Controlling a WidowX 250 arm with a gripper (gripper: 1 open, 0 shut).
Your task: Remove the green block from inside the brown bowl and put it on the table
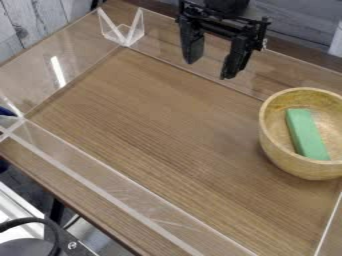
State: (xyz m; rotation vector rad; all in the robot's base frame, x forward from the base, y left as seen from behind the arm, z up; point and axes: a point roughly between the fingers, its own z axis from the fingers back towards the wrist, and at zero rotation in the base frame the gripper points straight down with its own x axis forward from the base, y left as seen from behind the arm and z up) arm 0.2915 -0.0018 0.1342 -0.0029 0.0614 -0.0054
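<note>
Matte green block (307,133) lies in round wooden bowl (303,132); end effector (214,62) released.

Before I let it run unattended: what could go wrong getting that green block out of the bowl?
The green block lies flat in the brown bowl, so the fingers may hit the thick rim or skid off. The open gripper hangs apart from it, near the clear rear wall, and could clip that.

Arm above the gripper (217,52) is cut off by the top edge; only the black hand and its two fingers (194,48) show. The brown bowl (274,150), lower right of the fingers, loses its right rim to the frame edge. The table (160,130) is cropped below and right.
</note>
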